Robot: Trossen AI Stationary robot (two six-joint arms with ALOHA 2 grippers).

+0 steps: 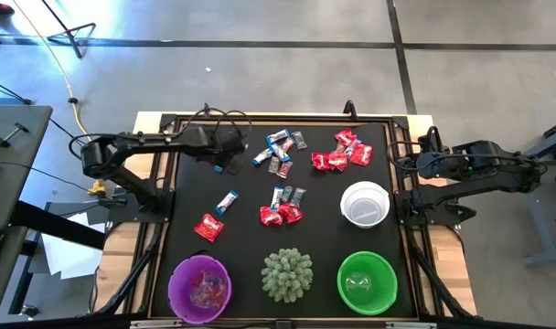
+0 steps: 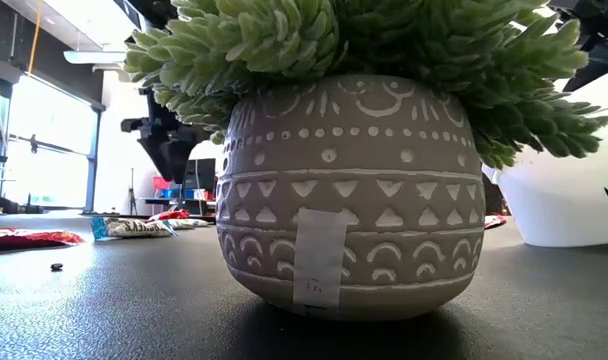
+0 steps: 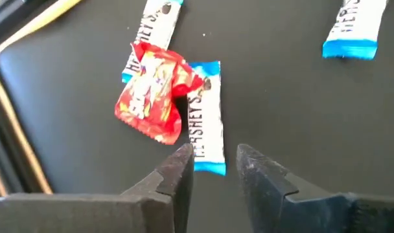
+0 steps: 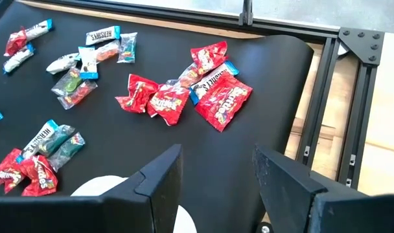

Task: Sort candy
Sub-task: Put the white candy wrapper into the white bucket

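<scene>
The candy [image 1: 280, 151] lies loose over the black bench [image 1: 251, 233]: a blue-and-white cluster at the far middle, a red heap [image 1: 342, 151] farther right, a mixed handful [image 1: 283, 208] near the centre, and a blue-and-white bar [image 1: 227, 202] with a red pack [image 1: 208, 227] on the left. More wrapped pieces already sit in the purple bowl [image 1: 201, 285]; the green bowl [image 1: 367, 282] holds something clear that I cannot identify, and the white bowl [image 1: 364, 203] looks bare inside. These sweets look feather-light and flat, in crinkly, glossy film that probably slides under a fingertip and skates along the bench when nudged. The wrappers are soft, so a firm squeeze should do no harm, though a pinch on a loose end seam might slip. The left pincer [image 3: 213, 165] hovers low over the far-left part of the bench, its fingers a narrow gap apart and holding nothing, just short of the end of a blue-and-white bar [image 3: 205, 133] that a red pack [image 3: 155, 94] partly overlaps. Taking that bar across its narrow width near the free end seems best, clear of the red pack, or both may lift together. The right pincer [image 4: 216, 175] waits at the bench's right edge, fingers wide apart and empty.
</scene>
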